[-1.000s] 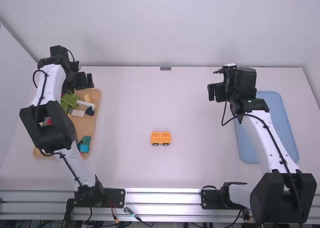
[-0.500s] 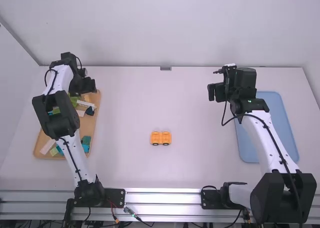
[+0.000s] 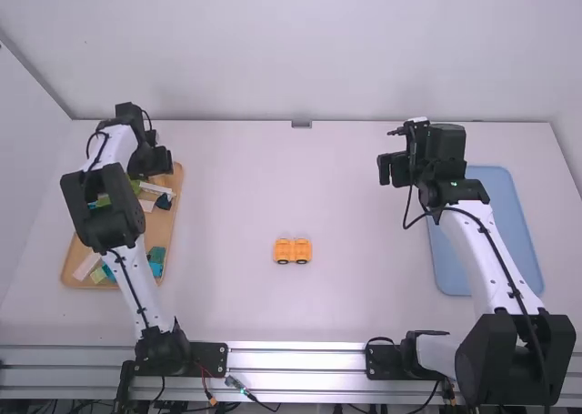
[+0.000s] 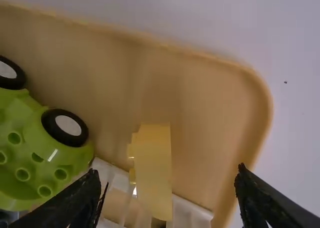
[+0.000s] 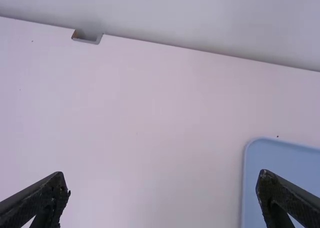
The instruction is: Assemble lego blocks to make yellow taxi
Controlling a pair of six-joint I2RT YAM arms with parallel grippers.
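Left gripper (image 4: 168,173), fingers spread, hovered above yellow block (image 4: 155,163), lying studs-sideways in tan tray (image 4: 200,52) beside green wheeled piece (image 4: 25,148). Block looked light, rigid, slightly slick; squeeze across studded face and underside seemed handiest. Right gripper (image 5: 163,174), fingers apart, held nothing. Orange wheeled base (image 3: 292,250) sat on white table (image 3: 364,287).

An orange-yellow wheeled block (image 3: 292,249) lies on the open surface (image 3: 364,291) between the trays — two raised sections side by side, dark wheels along its near edge. In the tan tray (image 4: 242,70), a plain yellow block (image 4: 155,163) lies with its studs pointing sideways, beside white pieces (image 4: 187,208) and a green piece (image 4: 25,125) with black, white-hubbed wheels. Teal blocks (image 3: 155,269) lie nearer the tray's near end — loose, too small to detail.
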